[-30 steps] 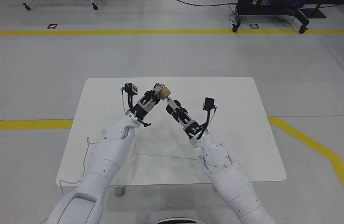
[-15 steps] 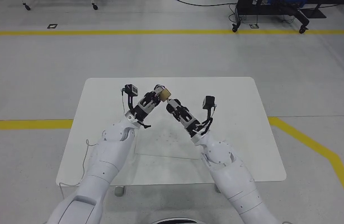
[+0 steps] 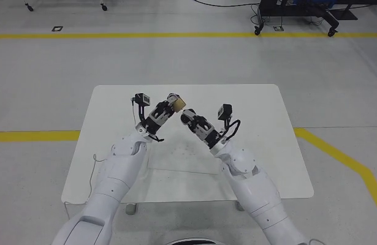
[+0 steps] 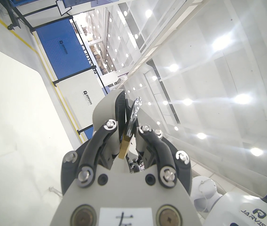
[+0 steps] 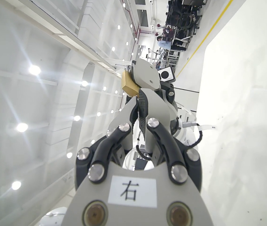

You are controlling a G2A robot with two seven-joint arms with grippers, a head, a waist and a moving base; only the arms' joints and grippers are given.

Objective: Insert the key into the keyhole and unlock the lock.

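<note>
At left, we see the left gripper (image 3: 174, 102) clamped on the small, blocky brass padlock (image 3: 181, 100), held above the smooth white table (image 3: 268, 153). Just right and nearer, the right gripper (image 3: 186, 114) points at it, ribbed pads (image 5: 143, 104) pressed together; we cannot make out the key.

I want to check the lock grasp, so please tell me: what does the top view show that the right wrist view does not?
Only the top view: the whole outline of the white rectangular table, with both arms raised over it. Only the right wrist view: the right gripper close up, its fingers pressed shut. Both: the square brass padlock clamped in the left gripper, the right gripper's tip close beside it.
</note>
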